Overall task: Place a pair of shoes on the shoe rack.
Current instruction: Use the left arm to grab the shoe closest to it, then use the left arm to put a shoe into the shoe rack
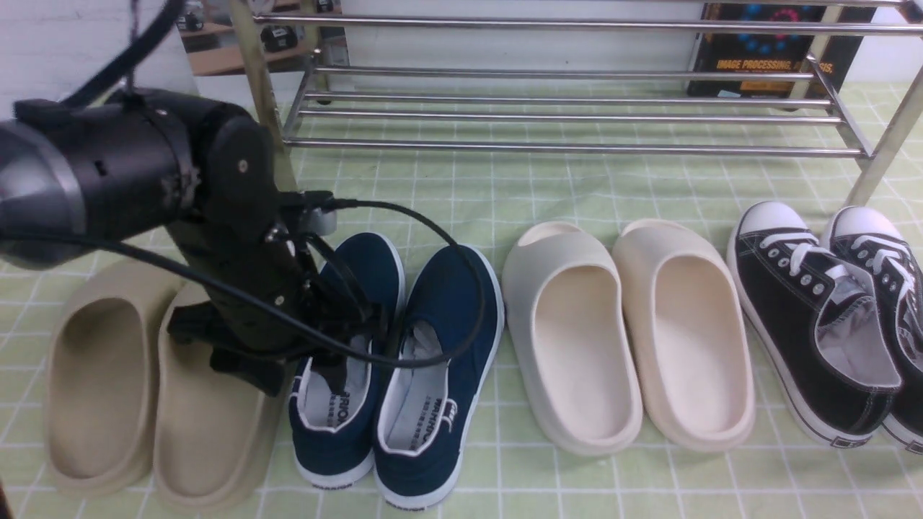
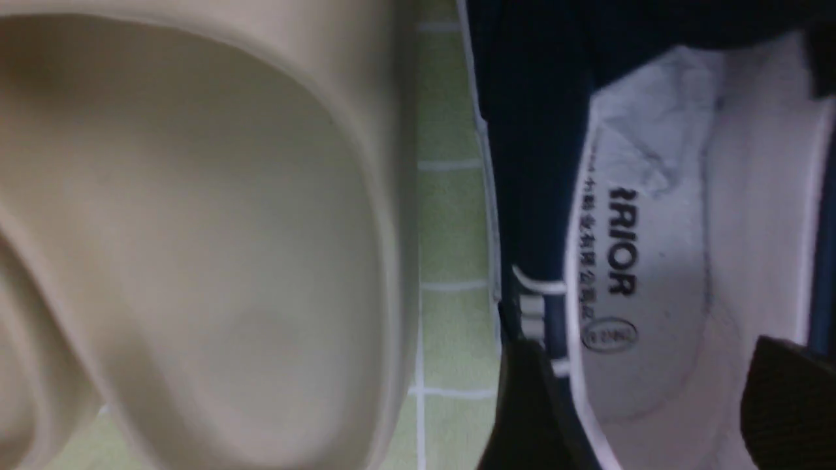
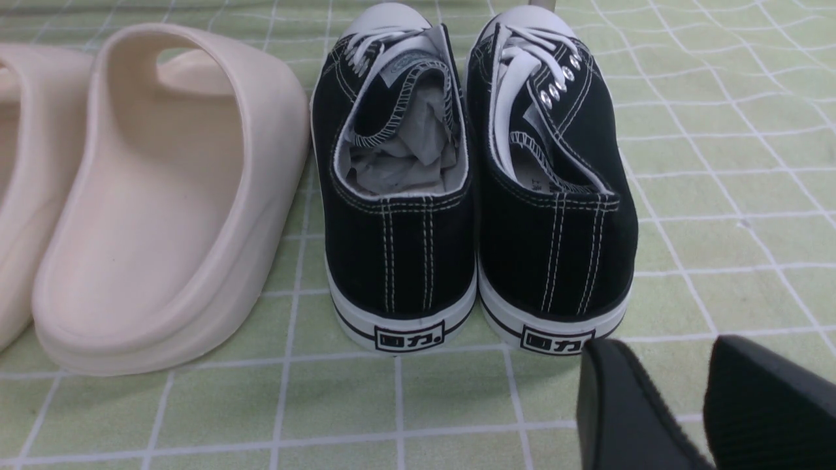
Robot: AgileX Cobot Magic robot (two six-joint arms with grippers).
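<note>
The pair of shoes stands side by side on the green checked cloth. The left navy shoe [image 1: 339, 432] and the right navy shoe [image 1: 443, 317] both point toward the shoe rack [image 1: 577, 149] at the back. My left gripper [image 1: 337, 352] is lowered over the left shoe's opening. In the left wrist view this gripper [image 2: 653, 391] is open. One finger [image 2: 529, 411] sits at the shoe's outer wall and the other [image 2: 790, 405] over the grey insole [image 2: 653, 339]. My right gripper [image 3: 666, 356] hovers open and empty behind the black sneakers.
Two tan foam slides [image 1: 101, 375] lie close by the left arm. Cream slides [image 1: 627, 331] sit right of the navy pair. Black lace-up sneakers [image 1: 822, 324] stand at the far right. The arm's cable [image 1: 447, 252] loops over the navy shoes.
</note>
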